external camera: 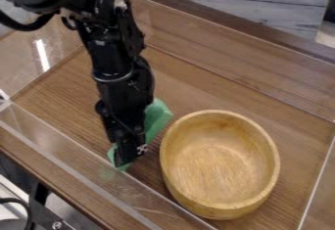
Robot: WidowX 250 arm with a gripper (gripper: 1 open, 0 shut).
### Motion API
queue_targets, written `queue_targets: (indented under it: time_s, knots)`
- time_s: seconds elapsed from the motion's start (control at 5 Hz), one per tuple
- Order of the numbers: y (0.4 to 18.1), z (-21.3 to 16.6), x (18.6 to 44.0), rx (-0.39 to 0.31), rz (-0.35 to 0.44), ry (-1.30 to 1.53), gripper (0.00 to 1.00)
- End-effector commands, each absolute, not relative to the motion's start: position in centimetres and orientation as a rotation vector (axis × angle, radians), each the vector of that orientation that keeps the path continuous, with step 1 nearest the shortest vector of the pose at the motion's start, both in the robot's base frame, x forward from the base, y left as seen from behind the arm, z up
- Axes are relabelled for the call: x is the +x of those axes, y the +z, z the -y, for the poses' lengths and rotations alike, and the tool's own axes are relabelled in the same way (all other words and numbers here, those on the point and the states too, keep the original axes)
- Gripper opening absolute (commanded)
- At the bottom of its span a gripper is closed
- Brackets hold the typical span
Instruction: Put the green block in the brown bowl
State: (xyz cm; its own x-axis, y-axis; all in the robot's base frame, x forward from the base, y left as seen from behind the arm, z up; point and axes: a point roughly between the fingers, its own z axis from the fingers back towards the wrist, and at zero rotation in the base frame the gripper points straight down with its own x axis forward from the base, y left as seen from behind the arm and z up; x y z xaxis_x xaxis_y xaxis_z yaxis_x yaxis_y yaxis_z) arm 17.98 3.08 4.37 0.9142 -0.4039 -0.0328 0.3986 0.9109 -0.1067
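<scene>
A wood-grain bench (236,72) carries the brown bowl (220,162), which sits empty toward the near right corner. Beside it, the black arm (112,48) points its tool (127,149) straight down near the front edge, clenched on the green block (153,119). The block stands tilted in the grip, its upper end leaning toward the bowl's left rim, its lower end showing green beneath the fingers close to the bench. The task appears to be at the lifting stage. The next move calls for raising the block above the thick rim, carrying it over the hollow and releasing it there.
</scene>
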Motion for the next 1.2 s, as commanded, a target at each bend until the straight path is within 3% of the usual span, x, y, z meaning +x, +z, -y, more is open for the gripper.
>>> queue_targets:
  time_s: [0.0, 0.6, 1.0]
  knots:
    - [5.7, -3.5, 18.9, -0.088, -0.011, -0.396, 0.0]
    - [8.2, -2.6, 18.7, -0.133, -0.03, -0.324, 0.0]
    - [13.1, -0.3, 19.2, -0.143, -0.023, -0.27, 0.0]
